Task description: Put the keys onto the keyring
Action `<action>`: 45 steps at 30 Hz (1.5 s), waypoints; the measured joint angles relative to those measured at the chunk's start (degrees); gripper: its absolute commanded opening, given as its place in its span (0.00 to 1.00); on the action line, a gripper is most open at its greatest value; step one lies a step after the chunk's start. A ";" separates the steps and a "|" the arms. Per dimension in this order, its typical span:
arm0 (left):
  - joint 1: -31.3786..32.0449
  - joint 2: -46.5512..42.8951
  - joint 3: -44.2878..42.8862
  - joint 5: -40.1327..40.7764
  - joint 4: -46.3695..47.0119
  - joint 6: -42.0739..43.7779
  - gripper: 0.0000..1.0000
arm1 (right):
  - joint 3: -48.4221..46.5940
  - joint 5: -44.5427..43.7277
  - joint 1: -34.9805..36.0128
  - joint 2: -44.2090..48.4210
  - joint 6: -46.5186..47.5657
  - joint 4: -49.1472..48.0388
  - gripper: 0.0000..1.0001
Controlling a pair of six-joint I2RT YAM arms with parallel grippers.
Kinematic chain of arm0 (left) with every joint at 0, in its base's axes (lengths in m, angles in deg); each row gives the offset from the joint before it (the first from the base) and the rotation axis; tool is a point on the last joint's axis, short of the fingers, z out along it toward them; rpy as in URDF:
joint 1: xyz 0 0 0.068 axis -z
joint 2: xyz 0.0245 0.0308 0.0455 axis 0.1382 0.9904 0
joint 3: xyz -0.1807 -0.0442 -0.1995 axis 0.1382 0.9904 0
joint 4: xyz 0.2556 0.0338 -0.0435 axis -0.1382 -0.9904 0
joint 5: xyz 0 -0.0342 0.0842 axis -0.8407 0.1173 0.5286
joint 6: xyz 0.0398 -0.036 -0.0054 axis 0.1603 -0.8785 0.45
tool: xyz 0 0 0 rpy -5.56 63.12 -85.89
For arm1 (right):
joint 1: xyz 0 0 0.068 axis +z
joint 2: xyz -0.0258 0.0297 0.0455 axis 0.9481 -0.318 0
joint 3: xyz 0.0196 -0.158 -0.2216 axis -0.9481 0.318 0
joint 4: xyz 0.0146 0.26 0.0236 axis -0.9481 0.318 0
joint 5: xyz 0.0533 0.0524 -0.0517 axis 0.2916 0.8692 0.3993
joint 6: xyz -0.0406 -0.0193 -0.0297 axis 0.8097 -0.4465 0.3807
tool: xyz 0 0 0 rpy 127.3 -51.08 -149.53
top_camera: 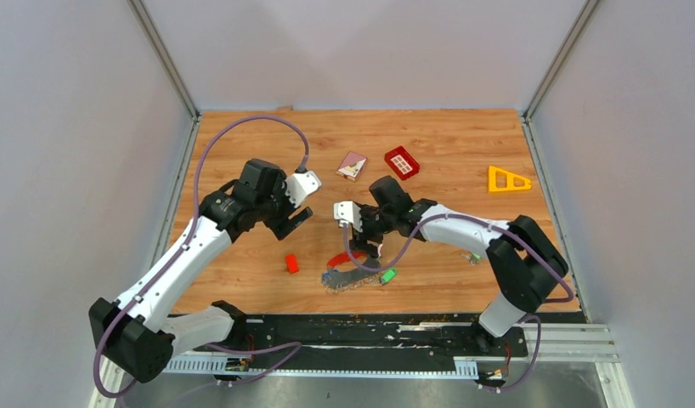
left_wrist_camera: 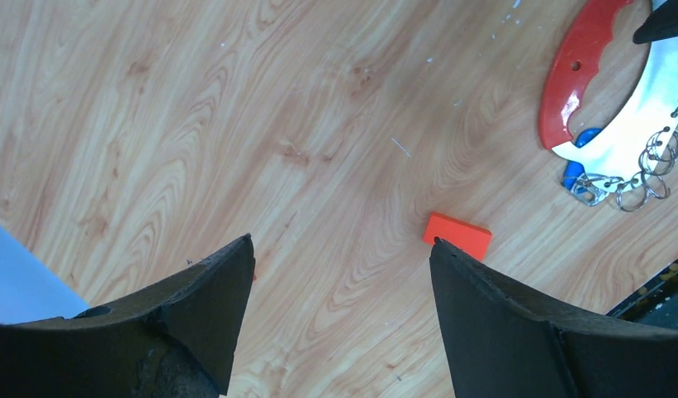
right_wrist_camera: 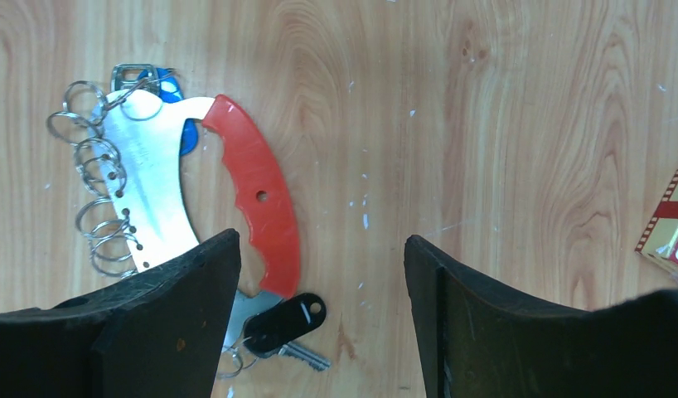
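Starts well left of the keyring (top_camera: pixel 351 276) with the left gripper (top_camera: pixel 294 221): released, spread wide, gripping nothing. Hangs above the bare table (left_wrist_camera: pixel 236 124), apart from the keyring. Puts a red block (left_wrist_camera: pixel 457 235) between that gripper and the keyring, flat on the wood, just off one fingertip (left_wrist_camera: pixel 477 315) in the wrist view and clear of the keyring.

Comes next to the keyring itself, flat on the wood: a curved metal plate with a glossy red grip (right_wrist_camera: pixel 257 195) along one edge and a row of small rings (right_wrist_camera: pixel 95 186) along the other. Shows a blue key (right_wrist_camera: pixel 176 112) tucked partly under one end and a black key (right_wrist_camera: pixel 284 325) touching the opposite end; threaded on a ring or not, cannot tell.

Finds the right gripper (right_wrist_camera: pixel 319 239) directly above the keyring, likewise released, spread over bare wood and holding nothing, with one finger (right_wrist_camera: pixel 170 332) covering part of the plate; touching it or not, cannot tell. Sets a green key (top_camera: pixel 387 275) just right of the keyring, loose on the wood.

Behind the keyring: a small box (top_camera: pixel 352 165). Behind and slightly right of it: a red tray (top_camera: pixel 401 162). Far right of the keyring, well apart: a yellow triangle (top_camera: pixel 507 179).
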 measured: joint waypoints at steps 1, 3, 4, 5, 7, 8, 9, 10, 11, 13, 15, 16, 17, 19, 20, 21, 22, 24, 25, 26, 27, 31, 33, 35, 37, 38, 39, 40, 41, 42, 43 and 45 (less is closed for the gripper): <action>-0.13 -0.44 0.17 0.09 0.11 0.00 0.85 | -1.18 -0.09 0.02 -1.46 0.04 0.02 0.72; -0.50 -1.38 0.57 0.17 0.22 -0.04 0.85 | -2.29 -0.33 0.13 -3.45 0.15 0.31 0.72; -0.72 -1.75 0.66 0.17 0.22 -0.04 0.85 | -2.45 -0.39 0.20 -4.28 0.28 0.48 0.72; -0.76 -2.01 0.72 0.15 0.24 -0.07 0.85 | -2.47 -0.50 0.26 -4.96 0.46 0.83 0.72; -0.76 -2.51 0.72 0.13 0.22 -0.11 0.85 | -2.49 -0.81 0.46 -6.10 0.72 1.70 0.72; -0.76 -2.67 0.72 0.13 0.22 -0.11 0.85 | -2.49 -0.96 0.57 -6.47 0.94 1.92 0.72; -0.76 -2.78 0.72 0.09 0.20 -0.11 0.85 | -2.49 -1.11 0.74 -6.93 1.18 2.23 0.71; -0.76 -2.86 0.74 0.04 0.20 -0.11 0.85 | -2.49 -1.38 0.90 -7.23 1.51 2.56 0.71; -0.76 -2.93 0.81 -0.02 0.22 -0.11 0.85 | -2.49 -1.66 1.05 -7.45 1.81 2.93 0.70; -0.76 -3.06 1.11 -0.17 0.26 -0.11 0.85 | -2.49 -2.47 1.40 -7.80 2.43 3.34 0.68; -0.76 -3.15 1.62 -0.48 0.22 -0.09 0.85 | -2.49 -3.45 1.53 -8.22 2.84 3.37 0.61; -0.76 -3.15 1.81 -0.57 0.24 -0.09 0.85 | -2.47 -3.93 1.53 -8.41 3.02 3.39 0.58; -0.76 -3.15 1.99 -0.63 0.22 -0.09 0.85 | -2.47 -4.50 1.62 -8.66 3.21 3.48 0.55; -0.76 -3.15 2.21 -0.83 0.22 -0.09 0.85 | -2.47 -5.18 1.75 -8.94 3.28 3.63 0.50; -0.76 -3.15 2.23 -0.96 0.22 -0.09 0.85 | -2.47 -5.49 1.75 -8.94 3.28 3.69 0.48; -0.76 -3.15 2.23 -0.98 0.24 -0.09 0.85 | -2.49 -5.86 1.75 -8.94 3.26 3.76 0.46; -0.76 -3.19 2.23 -1.01 0.26 -0.07 0.85 | -2.49 -6.12 1.75 -8.92 3.26 3.80 0.44; -0.76 -3.26 2.23 -1.01 0.26 0.00 0.85 | -2.51 -6.75 1.86 -8.92 3.28 3.87 0.36; -0.76 -3.30 2.23 -1.01 0.26 0.04 0.85 | -2.54 -7.26 1.90 -8.87 3.32 3.96 0.33; -0.76 -3.41 2.25 -1.03 0.26 0.09 0.85 | -2.54 -7.69 1.99 -8.83 3.43 4.07 0.30; -0.76 -3.50 2.27 -1.03 0.26 0.13 0.85 | -2.54 -8.22 2.05 -8.81 3.48 4.20 0.27; -0.76 -3.63 2.75 -1.14 0.31 0.55 0.85 | -2.54 -10.49 1.99 -8.57 3.74 4.61 0.18; -0.76 -3.63 3.54 -1.09 0.37 1.11 0.85 | -2.56 -11.58 1.53 -8.37 3.85 4.70 0.15; -0.76 -3.72 4.68 -1.18 0.55 1.81 0.85 | -2.64 -13.22 0.52 -7.76 3.89 5.11 0.14; -0.76 -3.93 5.90 -1.55 0.48 2.71 0.85 | -2.62 -14.82 -1.25 -7.58 3.91 6.21 0.13; -0.76 -4.02 6.58 -1.99 0.52 3.17 0.85 | -2.60 -15.52 -2.05 -7.52 3.89 6.62 0.13; -0.76 -4.13 7.23 -2.49 0.57 3.78 0.85 | -2.56 -16.11 -3.17 -7.30 3.85 6.97 0.13; -0.76 -4.24 7.87 -3.06 0.57 4.46 0.84 | -2.51 -16.87 -4.37 -6.99 3.85 7.58 0.13; -0.76 -4.35 8.37 -3.67 0.63 5.07 0.84 | -2.49 -17.29 -5.11 -6.75 3.85 8.07 0.13; -0.76 -4.46 8.96 -4.52 0.81 5.84 0.84 | -2.47 -17.75 -5.99 -6.45 3.85 8.48 0.13; -0.76 -4.50 9.53 -5.57 0.98 6.71 0.84 | -2.47 -18.21 -6.73 -6.08 3.82 8.85 0.13; -0.76 -4.48 10.29 -7.63 1.29 8.24 0.84 | -2.43 -19.41 -7.93 -5.33 3.67 9.31 0.13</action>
